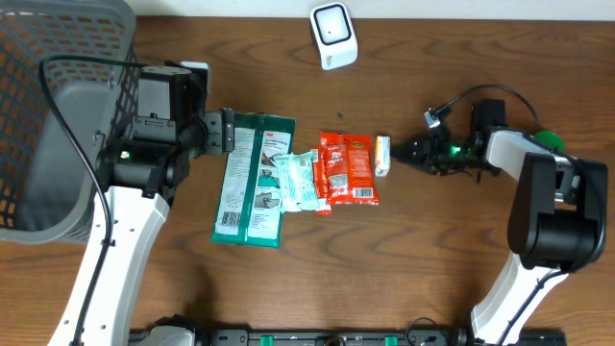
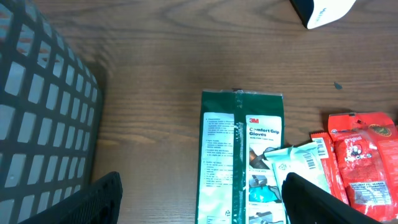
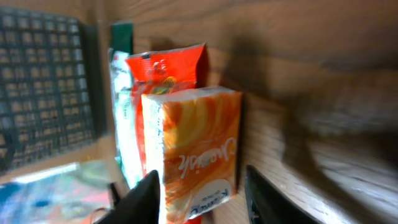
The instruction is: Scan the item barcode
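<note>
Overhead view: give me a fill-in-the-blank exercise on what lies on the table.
The glove pack by the left claw is ___ in colour. The mesh basket stands on the robot's ___ side. The small pack in front of the right claw is mostly ___.
Missing words: green; left; orange.

Across mid-frame on the tabletop (image 1: 432, 259) lie, left to right, glove pack (image 1: 255, 178), packets (image 1: 336, 171), small box (image 1: 382, 155), then my right pincer (image 1: 402, 152); basket (image 1: 58, 115) far left, scanner (image 1: 333, 36) top centre.
</note>
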You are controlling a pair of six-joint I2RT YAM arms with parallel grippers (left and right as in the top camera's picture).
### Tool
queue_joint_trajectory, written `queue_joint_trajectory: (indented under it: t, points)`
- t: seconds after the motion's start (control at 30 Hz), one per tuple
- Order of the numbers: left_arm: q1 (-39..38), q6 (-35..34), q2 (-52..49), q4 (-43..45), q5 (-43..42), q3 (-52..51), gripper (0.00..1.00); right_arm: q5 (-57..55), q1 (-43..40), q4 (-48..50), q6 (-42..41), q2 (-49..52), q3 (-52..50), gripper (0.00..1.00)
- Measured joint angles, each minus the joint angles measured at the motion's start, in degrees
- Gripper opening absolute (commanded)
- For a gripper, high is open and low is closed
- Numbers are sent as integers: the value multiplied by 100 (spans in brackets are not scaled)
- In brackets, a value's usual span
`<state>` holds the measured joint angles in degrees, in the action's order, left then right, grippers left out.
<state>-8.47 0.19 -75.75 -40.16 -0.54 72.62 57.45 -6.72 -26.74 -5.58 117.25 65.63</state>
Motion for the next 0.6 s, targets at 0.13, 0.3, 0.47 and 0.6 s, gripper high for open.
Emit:
queue_joint_trajectory:
  t: [0.13,0.3,0.47,0.6]
  points:
    - [0,-2,0,0,2,0,82,-623,0,-44,-229,-590,4,48]
    - [0,0,0,0,0,0,83,-1587,55,-280,-540,-1655,98,51]
    - [0,0,0,0,2,0,83,-2865,426,-1276,-831,-2487,470,59]
    - [0,0,0,2,0,0,83,-3770,907,-2306,-907,-2555,1316,67]
